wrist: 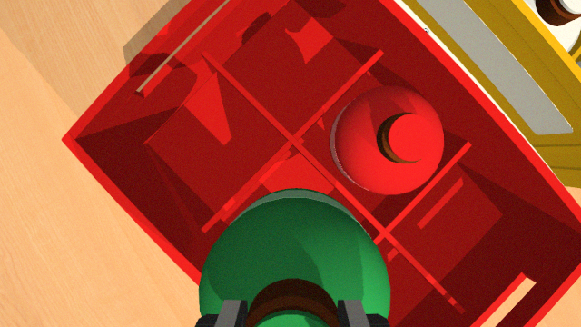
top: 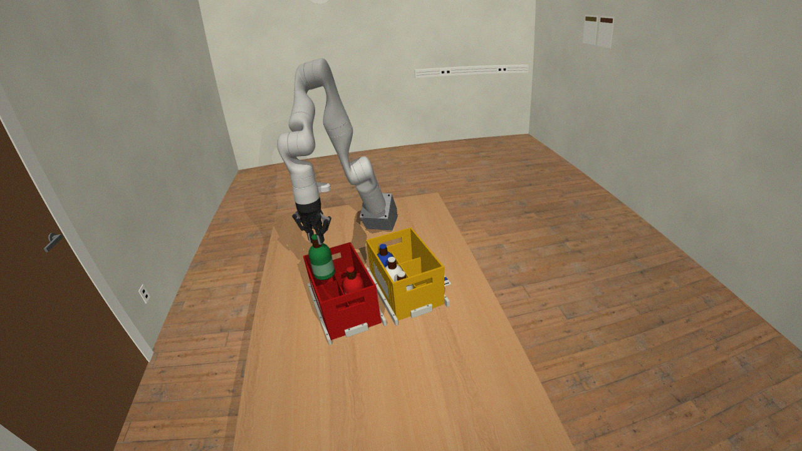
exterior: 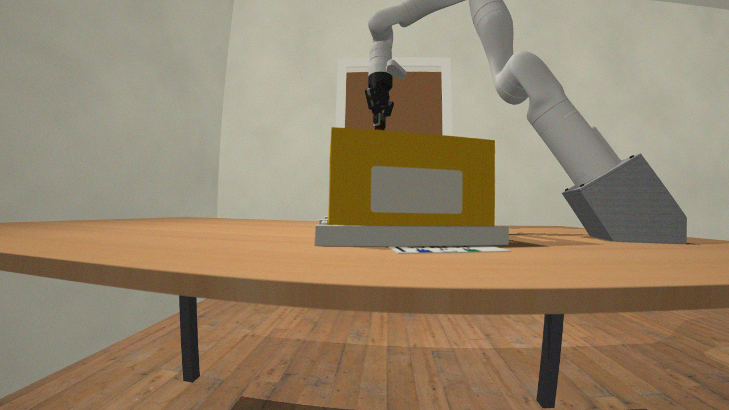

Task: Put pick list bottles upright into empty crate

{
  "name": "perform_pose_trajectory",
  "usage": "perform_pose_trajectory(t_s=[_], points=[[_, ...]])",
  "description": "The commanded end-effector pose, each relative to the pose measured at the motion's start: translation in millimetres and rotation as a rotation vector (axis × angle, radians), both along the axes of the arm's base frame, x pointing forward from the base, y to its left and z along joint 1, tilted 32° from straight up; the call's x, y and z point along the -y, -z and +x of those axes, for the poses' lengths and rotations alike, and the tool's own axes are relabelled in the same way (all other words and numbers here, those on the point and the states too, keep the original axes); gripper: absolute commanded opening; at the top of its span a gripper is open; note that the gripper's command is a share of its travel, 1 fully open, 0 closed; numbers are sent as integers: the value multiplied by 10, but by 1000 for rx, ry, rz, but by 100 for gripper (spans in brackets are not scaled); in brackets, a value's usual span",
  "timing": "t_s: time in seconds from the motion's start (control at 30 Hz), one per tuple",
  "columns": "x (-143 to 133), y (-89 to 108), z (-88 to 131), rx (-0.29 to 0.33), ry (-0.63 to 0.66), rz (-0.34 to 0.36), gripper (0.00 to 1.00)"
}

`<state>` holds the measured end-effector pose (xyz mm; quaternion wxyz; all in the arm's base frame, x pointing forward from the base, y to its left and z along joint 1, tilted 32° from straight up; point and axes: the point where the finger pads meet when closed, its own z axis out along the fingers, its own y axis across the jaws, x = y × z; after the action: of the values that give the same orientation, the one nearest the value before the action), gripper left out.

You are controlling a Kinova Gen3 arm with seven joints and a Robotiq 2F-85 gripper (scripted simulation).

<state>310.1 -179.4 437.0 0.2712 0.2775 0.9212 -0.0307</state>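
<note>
My gripper (top: 316,240) (exterior: 379,121) (wrist: 292,314) is shut on the brown neck of a green bottle (top: 321,257) (wrist: 295,245). The bottle hangs upright, partly above the rim of the red crate (top: 353,321) (wrist: 120,165). A red bottle (top: 353,282) (wrist: 363,154) stands in a compartment of that crate. The yellow crate (top: 419,302) (exterior: 350,193) (wrist: 558,154) holds a blue bottle (top: 384,257) and two white-capped bottles in a row along its red-crate side. The pick list (exterior: 491,249) (top: 447,282) lies beside the yellow crate; blue and green marks show, but its counts are unreadable.
Low pale rails (top: 421,311) (exterior: 408,236) edge both crates, which stand side by side with a narrow gap. The robot's grey base (top: 379,218) (exterior: 631,209) stands behind them on the wooden table (top: 392,386) (exterior: 152,249). Thin dividers split the red crate's inside.
</note>
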Motion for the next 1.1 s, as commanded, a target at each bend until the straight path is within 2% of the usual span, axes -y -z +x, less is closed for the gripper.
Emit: perform_pose_trajectory(t_s=[0.0,0.23,0.47,1.07], points=[[-5,-30,-13,2,0,0,10],[-26,-115,-62,2,0,0,10],[-27,-121,-65,2,0,0,10],[-308,1,-160,2,0,0,10]])
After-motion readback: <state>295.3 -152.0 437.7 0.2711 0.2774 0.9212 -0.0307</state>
